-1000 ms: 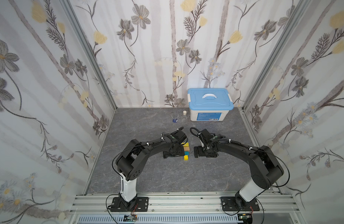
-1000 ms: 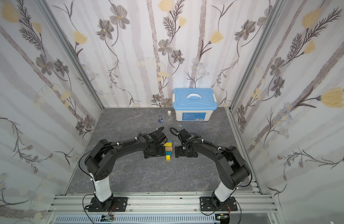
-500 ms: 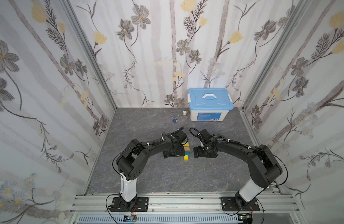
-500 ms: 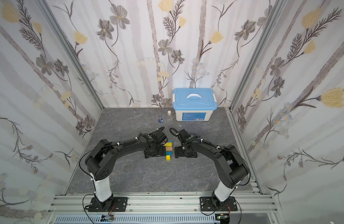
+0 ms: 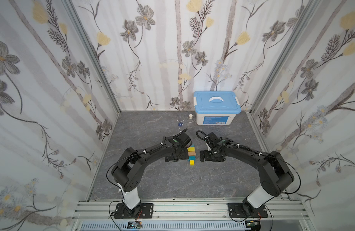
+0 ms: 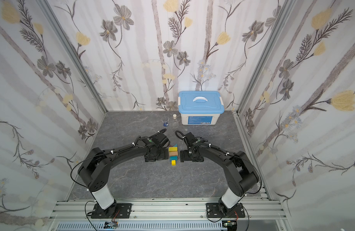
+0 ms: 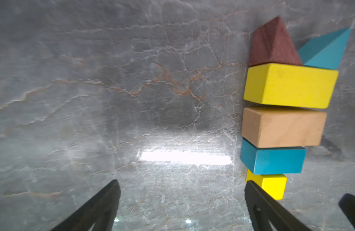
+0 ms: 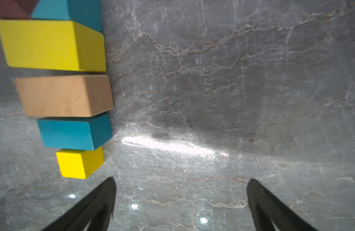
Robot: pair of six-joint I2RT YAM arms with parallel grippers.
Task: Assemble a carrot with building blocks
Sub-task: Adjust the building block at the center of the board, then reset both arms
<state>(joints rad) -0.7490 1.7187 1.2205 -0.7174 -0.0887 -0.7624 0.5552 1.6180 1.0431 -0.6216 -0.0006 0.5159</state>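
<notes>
Carrot point(image 7: 282, 127) assembled, lying flat; six blocks point(image 8: 52, 45) in tapering column.

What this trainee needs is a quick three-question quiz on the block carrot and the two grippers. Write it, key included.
1. True or false: the left gripper and the right gripper are both open and hold nothing.
2. Which block lies between the yellow brick and the teal brick?
A. a red ball
B. the tan brick
C. a green cylinder
3. Fill in: the leaves of the carrot are a maroon wedge and a ____ wedge.

Key: 1 true; 2 B; 3 teal.
</notes>
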